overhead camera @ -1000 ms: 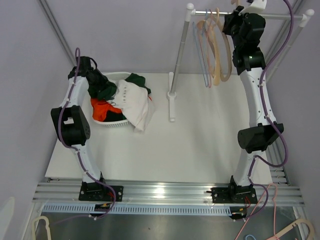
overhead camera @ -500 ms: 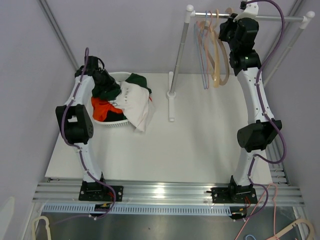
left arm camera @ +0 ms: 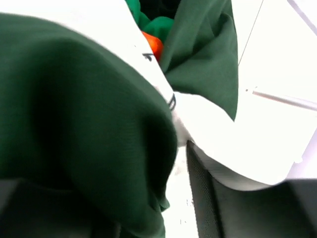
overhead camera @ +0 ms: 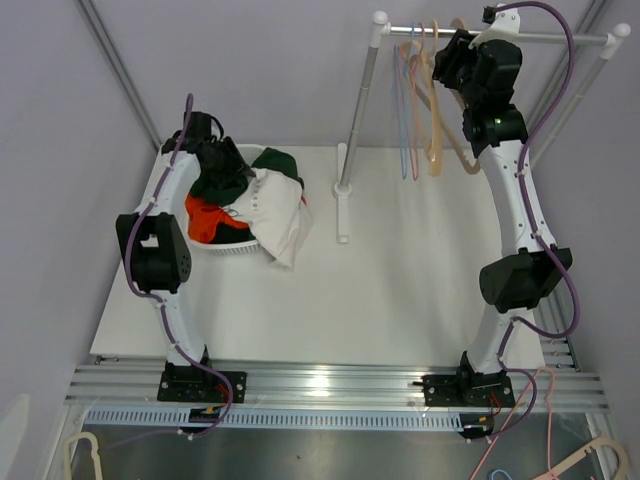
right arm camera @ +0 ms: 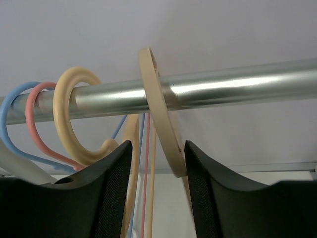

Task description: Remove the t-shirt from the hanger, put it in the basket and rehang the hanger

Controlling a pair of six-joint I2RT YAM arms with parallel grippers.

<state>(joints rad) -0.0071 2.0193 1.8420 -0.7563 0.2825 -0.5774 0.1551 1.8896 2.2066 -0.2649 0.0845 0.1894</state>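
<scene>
The dark green t-shirt [overhead camera: 222, 172] lies bunched on the pile in the white basket [overhead camera: 226, 252]. My left gripper [overhead camera: 207, 140] is right above it. In the left wrist view the green t-shirt [left arm camera: 89, 124] drapes over my left finger and hides it. A gap of light separates the cloth from the right finger [left arm camera: 218, 198], so the left gripper [left arm camera: 179, 198] is open. The beige hanger [overhead camera: 437, 105] hangs bare on the rail [right arm camera: 223, 89]. My right gripper [right arm camera: 158, 148] is open, and the hanger's hook [right arm camera: 161, 114] runs between its fingers, next to the right one.
The basket also holds an orange garment [overhead camera: 205, 215] and a white one [overhead camera: 275, 212] spilling over its rim. Blue, pink and cream hangers [right arm camera: 44, 114] hang on the rail left of the hook. The rack's post [overhead camera: 345, 190] stands on the table between the arms.
Both grippers went from shut to open. The left one moved back over the basket and let go of the green t-shirt. The right one set the beige hanger on the rail and released it.
</scene>
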